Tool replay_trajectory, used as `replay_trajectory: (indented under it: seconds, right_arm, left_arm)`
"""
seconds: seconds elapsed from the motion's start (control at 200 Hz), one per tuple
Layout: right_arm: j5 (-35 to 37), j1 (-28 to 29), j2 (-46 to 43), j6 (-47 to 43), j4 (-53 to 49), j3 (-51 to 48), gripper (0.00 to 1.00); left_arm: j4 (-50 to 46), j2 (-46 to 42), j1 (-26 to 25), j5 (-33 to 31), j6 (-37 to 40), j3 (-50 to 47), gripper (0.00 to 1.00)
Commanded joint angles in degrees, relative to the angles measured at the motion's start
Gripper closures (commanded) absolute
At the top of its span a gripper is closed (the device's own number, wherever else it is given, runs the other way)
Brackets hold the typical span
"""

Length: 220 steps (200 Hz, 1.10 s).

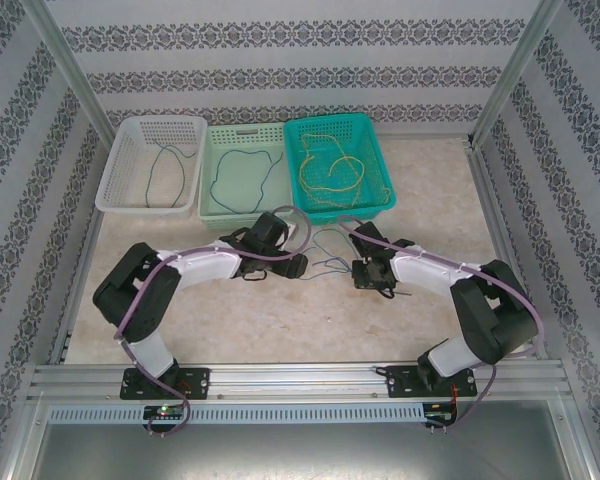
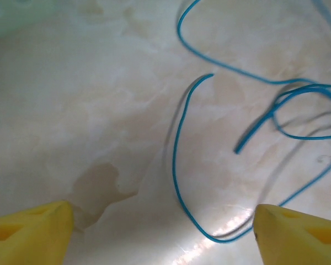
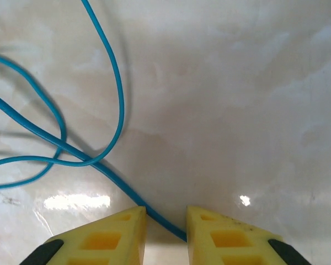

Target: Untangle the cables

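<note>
Running diagonally into the narrowly parted right claw (image 3: 166, 214), blue cable (image 3: 88, 162); left claw (image 2: 161, 212) released wide.

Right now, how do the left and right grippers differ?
The left gripper's fingers stand far apart; the right gripper's are nearly together, with a narrow gap. A loop of the blue cable lies loose between the left gripper's fingers; at the right gripper one strand runs straight into the gap. Shared: yellow fingers, close above the pale table.

blue cable (image 3: 127, 192): leaves left edge | tail hidden behind right gripper (image 3: 165, 216) finger
</note>
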Motion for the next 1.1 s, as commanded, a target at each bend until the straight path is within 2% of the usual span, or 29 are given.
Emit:
replay_trajectory:
  seconds: [0.0, 0.1, 0.185, 0.265, 0.4, 0.535, 0.669, 0.774, 0.914, 1.094]
  right_arm:
    - [0.6, 0.9, -0.6, 2.0, -1.9, -1.3, 0.74]
    - [0.6, 1.1, -0.3, 1.9, -1.9, -1.1, 0.74]
    - [0.8, 1.2, -0.2, 1.9, -1.8, -1.1, 0.74]
    - [1.3, 1.3, -0.7, 1.9, -2.0, -1.2, 0.74]
    - [2.2, 1.4, -1.8, 1.8, -2.5, -1.3, 0.74]
    - [2.7, 1.3, -2.7, 1.7, -2.8, -1.1, 0.74]
    - [3.2, 1.3, -3.3, 1.9, -3.0, -1.5, 0.74]
    - [3.3, 1.2, -3.9, 2.2, -2.8, -2.0, 0.74]
    - [3.6, 0.9, -4.0, 2.2, -2.9, -2.2, 0.74]
    - [3.6, 0.6, -4.1, 2.1, -2.8, -2.1, 0.75]
  left_arm:
    - [-3.8, 2.2, -1.2, -0.8, -1.3, 3.3, 0.18]
    - [-5.1, 4.7, -1.4, -0.6, -1.3, 5.1, 0.20]
    - [-6.6, 6.9, -1.5, -1.7, -1.6, 6.8, 0.29]
    - [-7.4, 8.0, -1.7, -3.4, -2.2, 7.5, 0.30]
    - [-9.6, 10.2, -2.7, -4.2, -0.8, 9.6, 0.50]
    - [-12.6, 13.1, -4.1, -5.1, 0.3, 11.7, 0.61]
    - [-13.5, 14.2, -4.3, -5.3, 0.6, 11.5, 0.89]
    - [-13.9, 13.0, -4.4, -6.9, 0.8, 10.4, 0.99]
    - [-14.7, 7.6, -4.4, -11.5, 1.0, 9.0, 1.00]
    - [-15.6, -3.8, -4.4, -14.7, 3.3, 8.8, 1.00]
